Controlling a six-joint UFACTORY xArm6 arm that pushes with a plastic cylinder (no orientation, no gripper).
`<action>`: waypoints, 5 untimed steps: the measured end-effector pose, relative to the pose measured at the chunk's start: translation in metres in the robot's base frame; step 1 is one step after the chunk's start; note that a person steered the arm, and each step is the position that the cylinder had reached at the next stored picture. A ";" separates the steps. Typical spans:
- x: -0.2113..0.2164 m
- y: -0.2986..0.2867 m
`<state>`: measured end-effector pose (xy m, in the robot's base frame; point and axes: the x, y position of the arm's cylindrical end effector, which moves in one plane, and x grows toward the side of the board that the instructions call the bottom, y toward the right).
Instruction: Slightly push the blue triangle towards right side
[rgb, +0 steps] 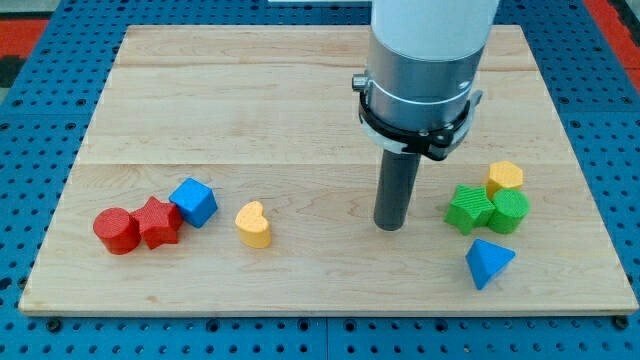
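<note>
Plainly, the matter turns on where the blue triangle (489, 262) lies from my tip (389, 226): it sits toward the view's right and somewhat toward the view's bottom of the tip, apart from it, with bare worktop (300, 100) between the two; so the tip is already on the triangle's left flank, though a little too high in the view to push it squarely rightward; my judgement is that the tip should first drop toward the view's bottom, then travel right for only a short stroke. As for the end effector, it is a plain rod with nothing to part or close; its tip rests on the wood touching no block. The triangle lies near the worktop's right-hand bottom corner, one vertex pointing right; so little board remains beyond it, and an overlong push risks the edge. Just above it in the view stand two green blocks (487, 209) and a yellow block (505, 177), clustered together; a tip passing too high would likely catch the green ones instead.
</note>
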<state>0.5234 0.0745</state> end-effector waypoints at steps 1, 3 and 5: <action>0.030 0.041; 0.050 0.058; 0.096 0.077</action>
